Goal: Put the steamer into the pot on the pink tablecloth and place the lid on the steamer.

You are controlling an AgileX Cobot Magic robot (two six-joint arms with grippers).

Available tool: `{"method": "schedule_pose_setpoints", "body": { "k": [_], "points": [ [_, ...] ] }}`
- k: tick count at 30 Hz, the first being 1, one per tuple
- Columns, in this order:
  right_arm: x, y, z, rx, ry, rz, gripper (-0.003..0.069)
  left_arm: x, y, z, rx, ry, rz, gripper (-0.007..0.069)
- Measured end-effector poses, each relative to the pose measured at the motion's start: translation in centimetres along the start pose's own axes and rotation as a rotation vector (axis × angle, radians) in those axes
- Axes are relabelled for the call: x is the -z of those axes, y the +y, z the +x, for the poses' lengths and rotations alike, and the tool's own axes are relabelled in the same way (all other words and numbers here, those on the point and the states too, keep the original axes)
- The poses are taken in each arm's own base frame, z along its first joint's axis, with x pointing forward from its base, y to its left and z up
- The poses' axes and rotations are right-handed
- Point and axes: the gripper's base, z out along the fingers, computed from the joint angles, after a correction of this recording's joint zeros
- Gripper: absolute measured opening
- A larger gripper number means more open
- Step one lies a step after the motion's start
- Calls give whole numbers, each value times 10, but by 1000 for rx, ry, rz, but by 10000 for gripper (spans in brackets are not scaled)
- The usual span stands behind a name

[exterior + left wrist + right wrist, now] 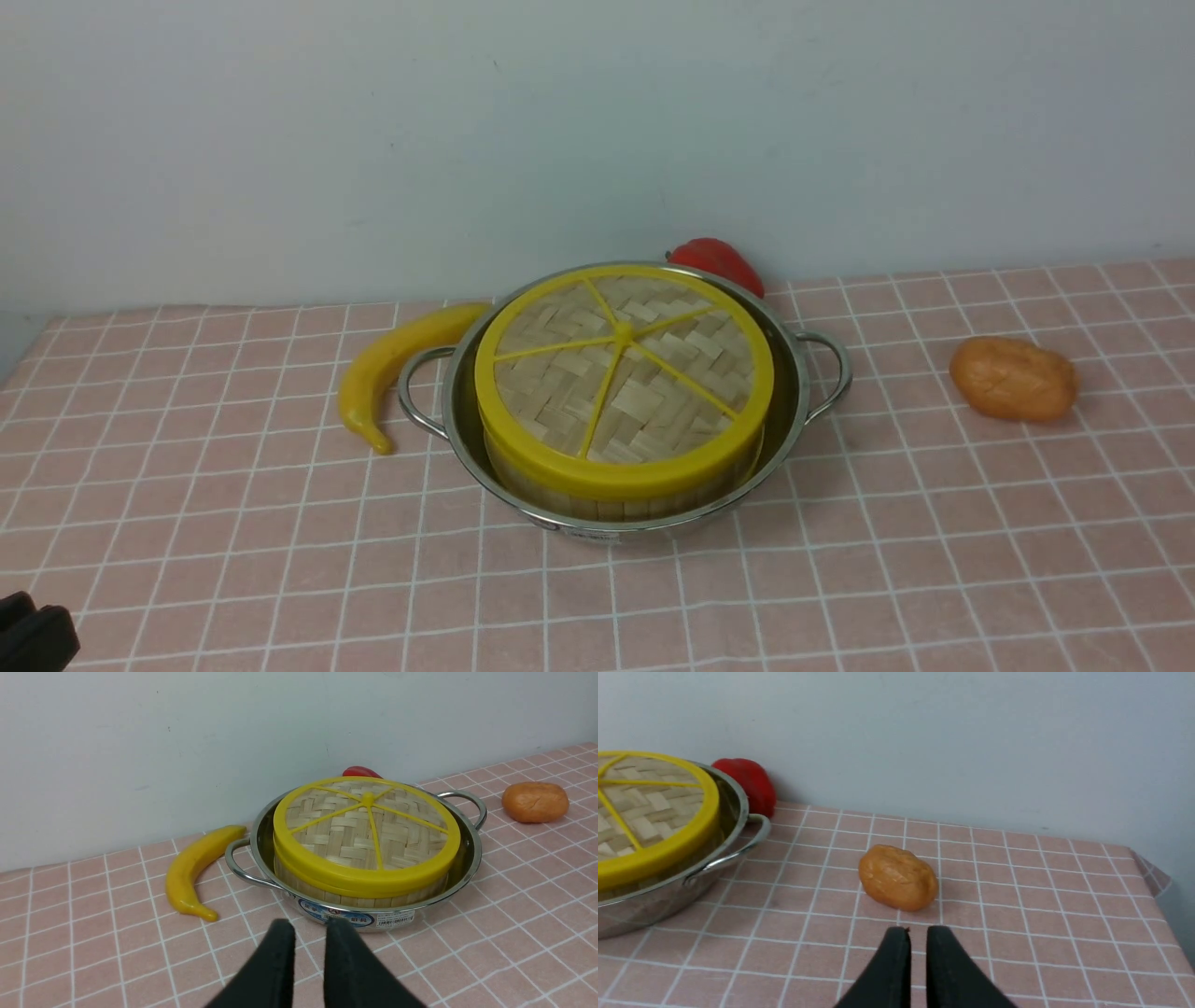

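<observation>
Where pink tablecloth [934, 523] lies, pale wall [373, 131]

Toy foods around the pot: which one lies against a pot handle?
The yellow banana, on the pot's left. Its tip meets the left handle; the red pepper sits behind and the orange potato lies apart.
</observation>
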Motion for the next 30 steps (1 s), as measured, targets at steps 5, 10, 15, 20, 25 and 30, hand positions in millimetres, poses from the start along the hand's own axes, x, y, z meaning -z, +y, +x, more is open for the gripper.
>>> {"method": "schedule_pose_setpoints", "body": {
  "k": [5, 10, 15, 20, 25, 30],
  "points": [
    [-6, 0, 36, -1, -97, 14, 101, 0, 0, 0, 0, 0, 0, 108],
    [-16, 2, 60, -16, -127, -3, 117, 0, 0, 0, 0, 0, 0, 122],
    [-17, 3, 64, -47, -124, -11, 130, 0, 0, 0, 0, 0, 0, 128],
    [-17, 3, 65, -57, -121, -14, 142, 0, 0, 0, 0, 0, 0, 138],
    [-17, 3, 65, -71, -115, -14, 152, 0, 0, 0, 0, 0, 0, 140],
    [-17, 3, 65, -79, -115, -14, 167, 0, 0, 0, -10, 0, -4, 148]
  ]
}}
